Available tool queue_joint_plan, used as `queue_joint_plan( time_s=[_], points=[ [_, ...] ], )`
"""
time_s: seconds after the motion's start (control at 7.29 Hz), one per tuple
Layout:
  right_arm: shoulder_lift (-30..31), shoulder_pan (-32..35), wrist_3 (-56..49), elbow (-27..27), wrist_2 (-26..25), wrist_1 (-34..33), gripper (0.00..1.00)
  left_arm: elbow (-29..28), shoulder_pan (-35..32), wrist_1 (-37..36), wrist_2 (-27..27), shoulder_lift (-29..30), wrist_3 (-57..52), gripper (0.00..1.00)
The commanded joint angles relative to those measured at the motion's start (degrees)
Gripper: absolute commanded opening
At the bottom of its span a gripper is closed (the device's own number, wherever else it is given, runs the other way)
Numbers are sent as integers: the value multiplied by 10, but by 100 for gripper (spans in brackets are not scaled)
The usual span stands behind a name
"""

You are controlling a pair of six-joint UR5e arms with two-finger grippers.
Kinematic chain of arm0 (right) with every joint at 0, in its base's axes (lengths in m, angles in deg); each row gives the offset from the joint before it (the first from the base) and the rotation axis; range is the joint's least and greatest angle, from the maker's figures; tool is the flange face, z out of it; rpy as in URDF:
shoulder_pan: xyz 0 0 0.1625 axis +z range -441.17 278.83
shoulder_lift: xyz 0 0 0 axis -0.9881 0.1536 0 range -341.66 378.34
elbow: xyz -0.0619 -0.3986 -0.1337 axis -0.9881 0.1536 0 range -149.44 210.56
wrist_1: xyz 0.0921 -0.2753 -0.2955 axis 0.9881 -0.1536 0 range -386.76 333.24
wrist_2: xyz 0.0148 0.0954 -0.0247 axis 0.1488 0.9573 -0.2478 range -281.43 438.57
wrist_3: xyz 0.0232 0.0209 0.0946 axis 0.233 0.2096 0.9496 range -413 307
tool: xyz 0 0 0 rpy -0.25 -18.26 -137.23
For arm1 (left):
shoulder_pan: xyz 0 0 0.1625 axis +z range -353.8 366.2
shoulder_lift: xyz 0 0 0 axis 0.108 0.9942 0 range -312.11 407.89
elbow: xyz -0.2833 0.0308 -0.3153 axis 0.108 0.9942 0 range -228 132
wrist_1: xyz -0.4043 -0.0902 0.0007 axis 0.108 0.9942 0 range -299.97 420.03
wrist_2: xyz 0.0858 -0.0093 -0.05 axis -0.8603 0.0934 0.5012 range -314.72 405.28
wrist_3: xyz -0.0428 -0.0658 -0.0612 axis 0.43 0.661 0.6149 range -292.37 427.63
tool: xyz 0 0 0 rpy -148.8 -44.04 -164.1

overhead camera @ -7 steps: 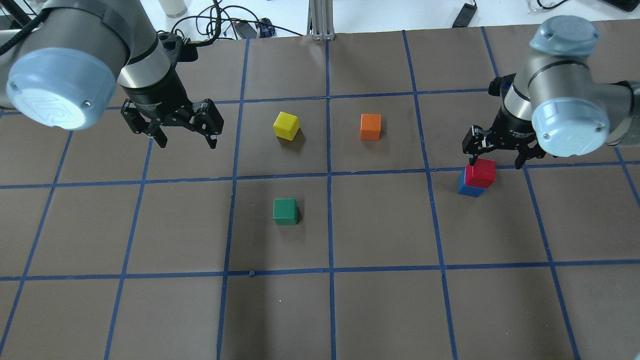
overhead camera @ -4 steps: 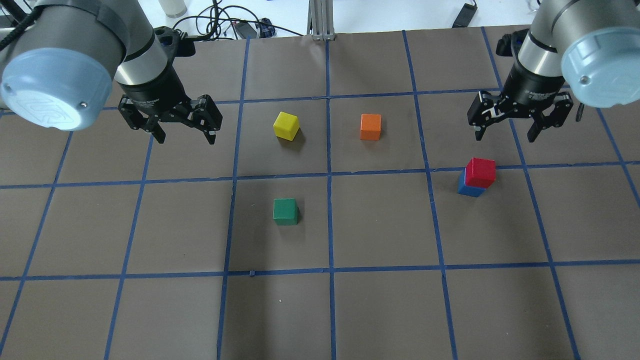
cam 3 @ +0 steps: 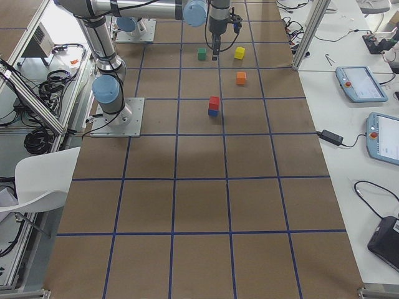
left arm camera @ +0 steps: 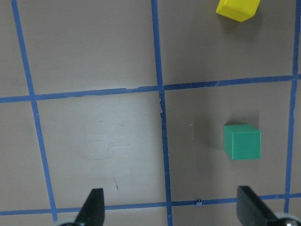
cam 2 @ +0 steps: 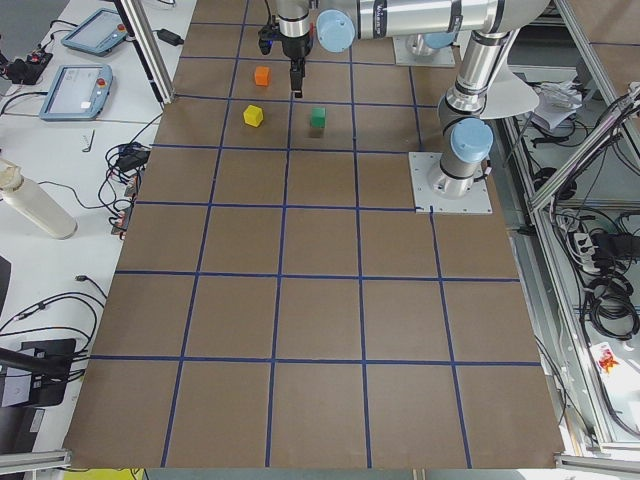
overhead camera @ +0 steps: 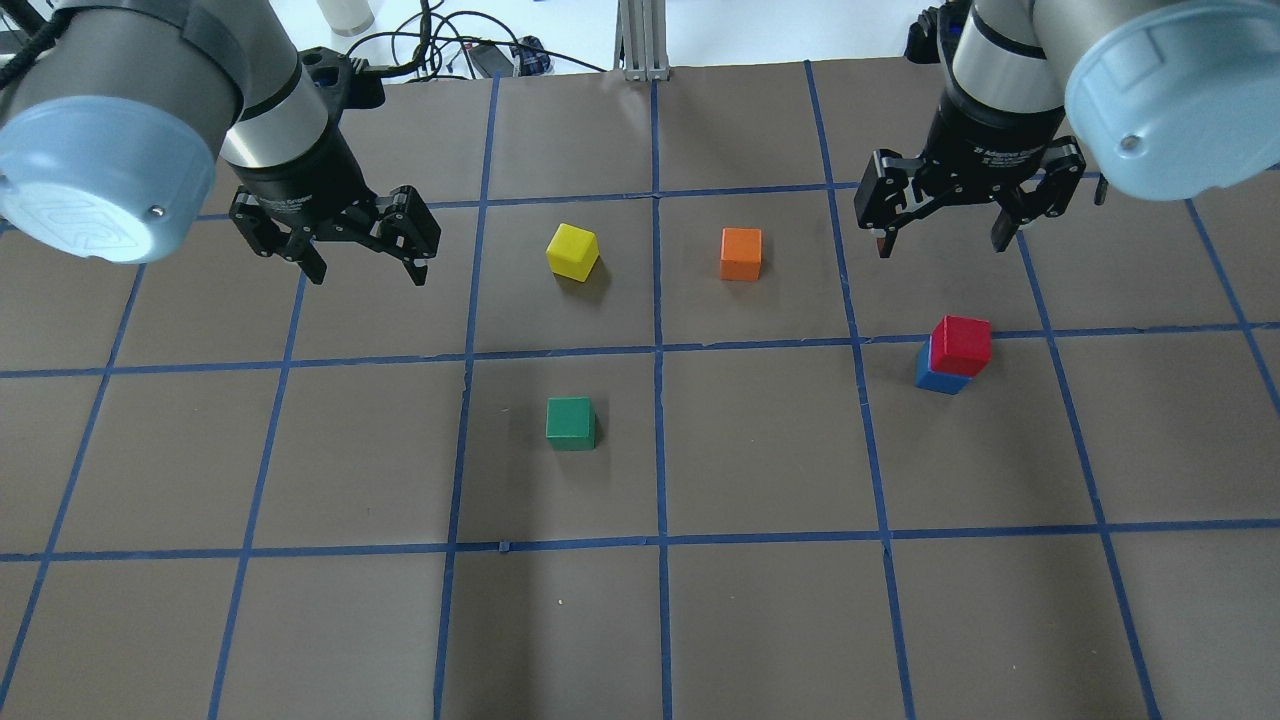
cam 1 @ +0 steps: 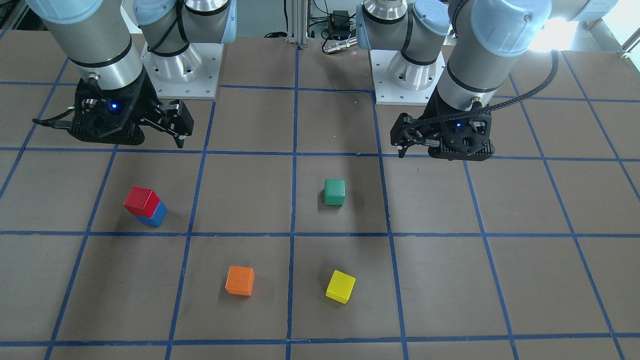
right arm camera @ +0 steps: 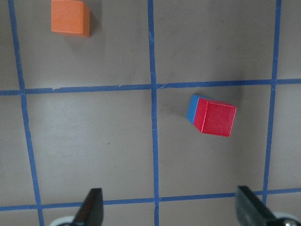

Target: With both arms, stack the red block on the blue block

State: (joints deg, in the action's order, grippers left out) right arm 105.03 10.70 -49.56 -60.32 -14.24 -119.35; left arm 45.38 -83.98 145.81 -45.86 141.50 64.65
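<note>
The red block sits on top of the blue block at the table's right, slightly offset. The stack also shows in the front view, red block over blue block, and in the right wrist view, where the red block covers most of the blue block. My right gripper is open and empty, raised and apart from the stack, on its far side. My left gripper is open and empty, above the table's left part.
A green cube lies near the middle, a yellow cube and an orange cube lie farther back. Blue tape lines grid the brown table cover. Cables lie beyond the far edge.
My right gripper has let go of the red block, risen and moved back and left from the stack. The red block stays on the blue block. My left gripper has barely moved.
</note>
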Motion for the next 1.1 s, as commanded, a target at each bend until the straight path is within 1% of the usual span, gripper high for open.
queue_joint_plan(
  time_s=[0.0,0.27,0.41,0.69,0.96],
  points=[
    [-9,2,5,4,0,-30,100,7,-2,-1,0,-5,3,100],
    [-10,-6,-3,4,1,-31,100,-5,-13,-5,-3,-7,3,100],
    [-9,-9,-3,5,1,-30,100,-8,-20,-4,-11,-25,3,100],
    [-7,-10,1,5,1,-31,100,-20,-19,14,-13,-42,-3,100],
    [-6,-12,2,6,-1,-33,100,-7,-16,11,-13,-50,-5,100]
  ],
)
